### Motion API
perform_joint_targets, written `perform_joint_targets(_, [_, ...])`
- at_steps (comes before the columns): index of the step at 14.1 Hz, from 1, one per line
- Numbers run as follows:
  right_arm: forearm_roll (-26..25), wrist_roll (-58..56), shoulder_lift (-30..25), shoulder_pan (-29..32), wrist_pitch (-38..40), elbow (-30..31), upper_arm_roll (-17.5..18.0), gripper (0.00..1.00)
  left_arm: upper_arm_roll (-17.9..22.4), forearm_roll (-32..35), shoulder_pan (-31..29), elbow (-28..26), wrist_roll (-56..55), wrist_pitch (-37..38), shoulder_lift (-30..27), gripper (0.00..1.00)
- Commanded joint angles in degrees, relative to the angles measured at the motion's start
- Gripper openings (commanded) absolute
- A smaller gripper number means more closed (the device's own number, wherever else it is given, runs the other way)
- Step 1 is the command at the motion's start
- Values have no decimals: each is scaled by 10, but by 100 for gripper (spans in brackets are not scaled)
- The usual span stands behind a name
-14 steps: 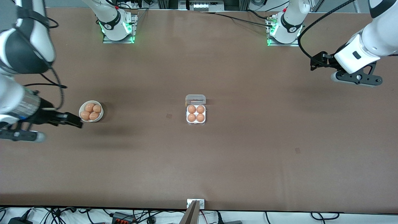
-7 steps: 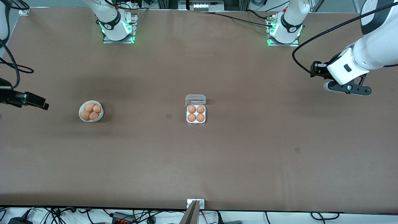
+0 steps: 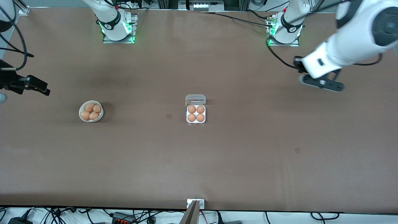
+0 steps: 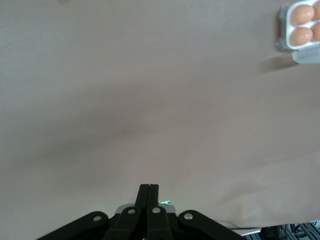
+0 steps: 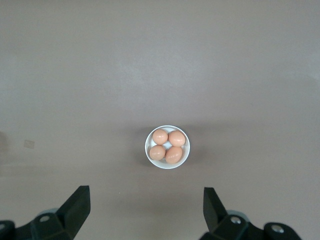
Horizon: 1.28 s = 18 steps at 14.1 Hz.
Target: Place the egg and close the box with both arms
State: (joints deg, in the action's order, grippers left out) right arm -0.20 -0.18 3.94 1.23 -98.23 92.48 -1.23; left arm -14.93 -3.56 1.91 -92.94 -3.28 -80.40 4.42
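The box point(image 3: 196, 109) is sitting at the middle of the table point(image 3: 236, 149), its clear lid point(image 3: 195, 99) standing open on the side away from the front camera. All 4 cells are holding an egg; the egg point(image 3: 200, 109) in the cell next to the lid, toward the left arm's end, is resting in the white tray like the other 3. In the left wrist view only a corner of the box point(image 4: 301, 31) is showing.

The left gripper point(image 4: 148, 191) is hanging over bare table toward the left arm's end, well apart from the box, with its fingers pressed together and gripping nothing.

The right gripper point(image 5: 146, 206) is hanging over the right arm's end of the table with its fingers point(image 5: 76, 204) spread wide and nothing between them. The bowl point(image 5: 167, 147) with 4 eggs is lying on the table below, framed between the 2 fingertips in the right wrist view, well clear of both. In the front view the bowl point(image 3: 90, 111) is standing well apart from the box.
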Motion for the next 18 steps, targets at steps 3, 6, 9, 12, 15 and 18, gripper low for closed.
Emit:
perform_joint_targets(3, [-7,-10,-56,2,-30,68,7,100,-89,-50,9,-47,-145,-102,16,1])
perform_joint_targets(6, [-6,-16,-52,3,-28,61,7,100,-166,-45,10,-93,-216,-196,30,1])
perform_joint_targets(9, [-6,-18,-51,3,-28,58,7,100,-184,-40,42,-94,-272,-273,80,1])
perform_joint_targets(12, [-5,-19,-54,6,-7,46,3,100,-184,5,98,-94,-311,-337,135,1])
perform_joint_targets(15, [-6,-17,-53,2,3,44,7,100,-184,25,116,-93,-343,-403,185,1])
perform_joint_targets(18, [-6,-17,-53,3,3,44,7,100,-182,54,137,-93,-344,-483,232,1])
